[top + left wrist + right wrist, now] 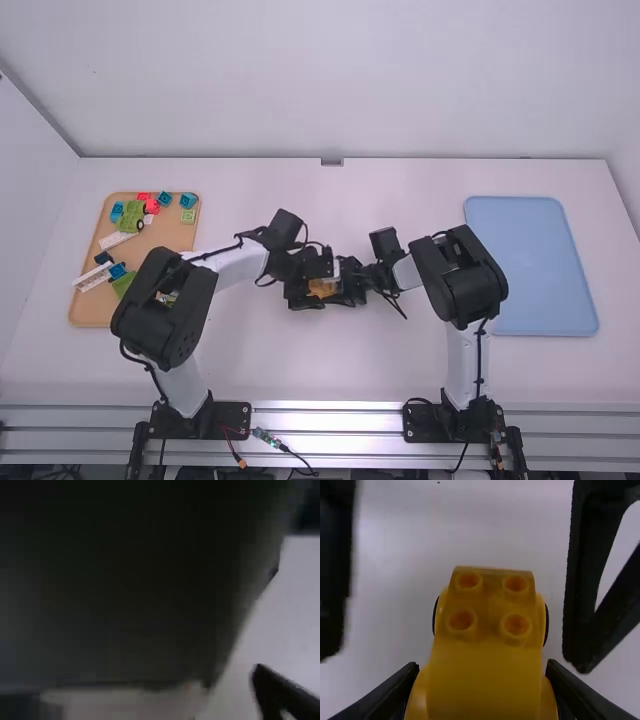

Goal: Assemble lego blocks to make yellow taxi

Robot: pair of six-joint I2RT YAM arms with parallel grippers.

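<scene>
"High view: how's the left gripper (318, 286) set?"

"Straddling the yellow car body (485, 655), jaws apart."

"And the right gripper (482, 667)?"

"Clamped on that body. For the handover (my guess), back the left gripper away while the right keeps hold."

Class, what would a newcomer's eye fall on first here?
First, the yellow studded toy car body, held by the black right gripper around the middle of the white table, with the black left gripper open around it. Next, the tan tray of colourful plastic bricks at the high view's left, then the pale-blue rectangular tray at its right.
</scene>
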